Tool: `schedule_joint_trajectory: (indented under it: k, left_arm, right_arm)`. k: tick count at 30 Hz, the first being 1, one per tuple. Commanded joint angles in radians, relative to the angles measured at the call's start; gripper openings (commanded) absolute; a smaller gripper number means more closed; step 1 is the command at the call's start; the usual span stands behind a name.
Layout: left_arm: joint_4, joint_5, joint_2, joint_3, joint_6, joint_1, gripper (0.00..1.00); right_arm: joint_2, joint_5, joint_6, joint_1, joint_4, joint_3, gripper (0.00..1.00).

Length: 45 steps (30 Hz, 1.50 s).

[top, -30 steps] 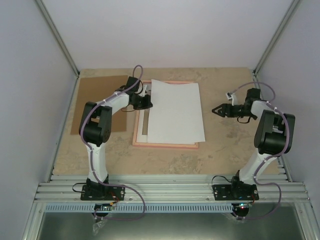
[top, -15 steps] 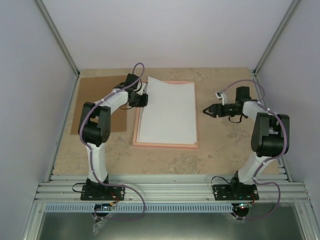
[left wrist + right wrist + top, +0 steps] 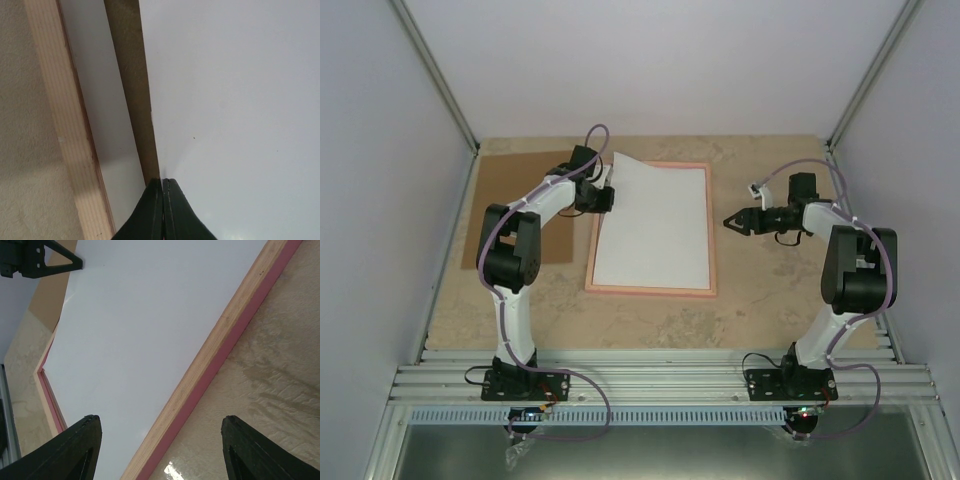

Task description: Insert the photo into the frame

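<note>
The photo (image 3: 652, 222) lies white back up inside the pink frame (image 3: 712, 230) in the top view. Its far left corner is lifted and sticks out past the frame's far edge. My left gripper (image 3: 610, 199) is shut on the photo's left edge; the left wrist view shows the pinched jaws (image 3: 163, 181) on the white sheet (image 3: 235, 100), with a brown strip and a white border beside it. My right gripper (image 3: 730, 222) is open just right of the frame. In the right wrist view its gripper (image 3: 160, 427) straddles the frame's right rail (image 3: 220, 345), with the photo (image 3: 150, 315) beyond.
A plain brown backing board (image 3: 512, 190) lies flat at the table's left, partly under my left arm. Grey walls and metal posts close in the sides and back. A slotted metal rail runs along the near edge.
The photo has shifted left and squared up inside the frame, covering the white-bordered sheet that showed at the left. My right gripper has moved left to the frame's right rail.
</note>
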State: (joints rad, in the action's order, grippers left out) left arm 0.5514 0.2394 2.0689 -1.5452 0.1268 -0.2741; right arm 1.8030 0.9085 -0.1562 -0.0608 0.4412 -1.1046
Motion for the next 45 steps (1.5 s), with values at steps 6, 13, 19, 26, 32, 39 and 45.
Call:
schedule_joint_trajectory:
  k: [6,13,19,26,32,39,45]
  left_arm:
    - [-0.02,0.064,0.018,0.019,0.031,0.005,0.03]
    - [-0.053,-0.087,-0.071,0.053,0.024,0.004,0.43]
    - [-0.059,-0.202,-0.171,0.105,0.0,0.011,0.63]
    - [-0.062,0.03,-0.17,0.152,-0.008,0.067,0.77]
    - [-0.081,0.095,-0.129,0.16,-0.03,0.071,0.82]
    - [-0.098,0.208,-0.056,0.191,-0.022,0.076,0.82]
    - [-0.112,0.335,-0.022,0.191,-0.007,0.047,0.83]
  right_arm:
    - [-0.024,-0.001,0.01,0.006,-0.019,0.007,0.67]
    - [-0.057,-0.016,-0.004,0.006,0.0,0.0,0.68]
    - [-0.083,-0.036,-0.002,0.006,0.006,-0.012,0.68]
    - [-0.058,-0.048,0.018,0.006,-0.004,-0.004,0.72]
    - [-0.004,-0.015,0.04,0.006,-0.001,-0.01,0.76]
    - [-0.017,-0.023,0.029,-0.001,0.016,-0.023,0.79]
    - [-0.036,-0.002,0.033,-0.022,0.043,-0.051,0.79]
